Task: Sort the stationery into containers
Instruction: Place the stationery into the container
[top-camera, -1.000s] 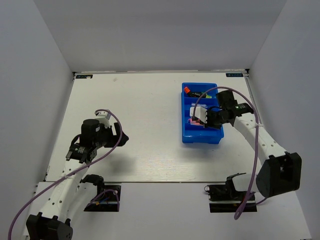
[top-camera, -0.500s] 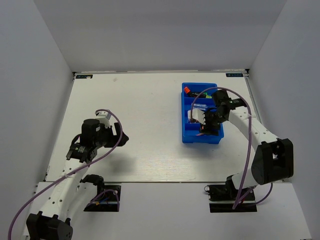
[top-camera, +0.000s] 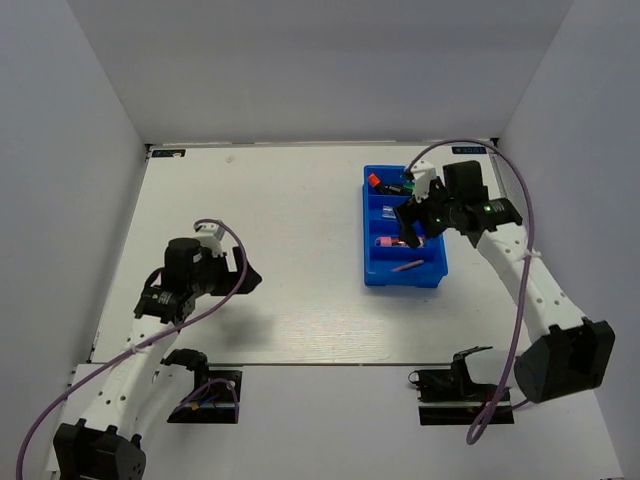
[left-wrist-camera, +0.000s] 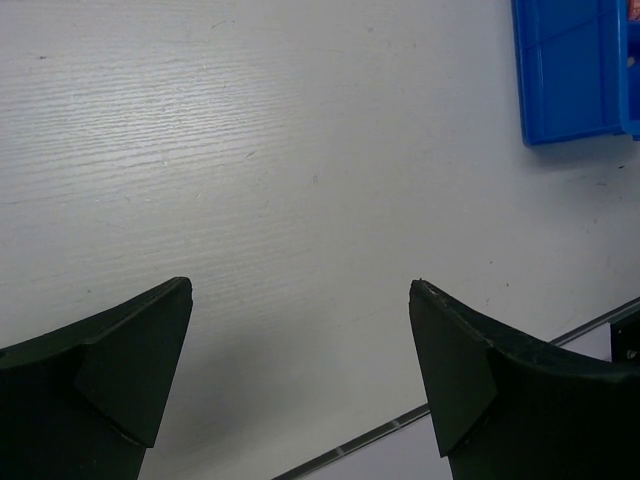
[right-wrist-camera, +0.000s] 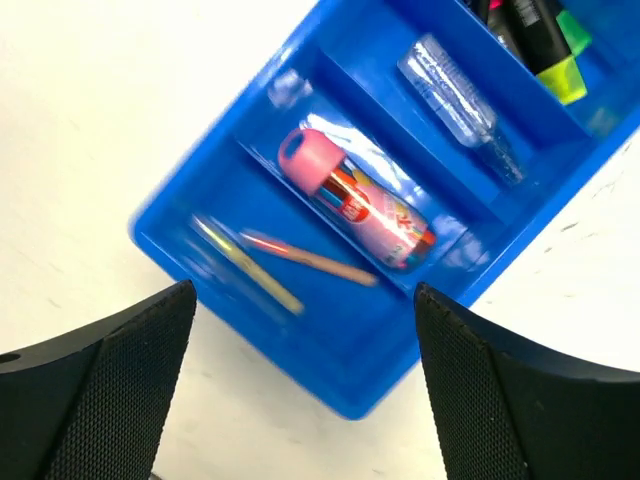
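Note:
The blue tray (top-camera: 403, 279) stands right of centre on the table, and its corner (left-wrist-camera: 570, 70) shows in the left wrist view. My right gripper (top-camera: 412, 222) hangs open and empty above it. In the right wrist view, below that gripper (right-wrist-camera: 302, 296), a thin yellow pen (right-wrist-camera: 250, 265) and a thin pink pen (right-wrist-camera: 310, 258) lie in the end compartment. The pink-and-silver marker (right-wrist-camera: 355, 200) fills the compartment beside them, then comes a clear pen (right-wrist-camera: 460, 105), then the highlighters (right-wrist-camera: 545, 45). An orange-capped highlighter (top-camera: 373, 180) lies at the far end. My left gripper (top-camera: 246, 278) is open over bare table (left-wrist-camera: 300, 285).
White walls close in the table on three sides. The table's near edge (left-wrist-camera: 400, 420) runs just below the left gripper's fingertips. Both arm bases and their purple cables sit at the near edge.
My right gripper has opened and lifted, moving toward the far part of the tray. The thin pink pen now lies in the tray's near compartment. The left jaws stand slightly wider.

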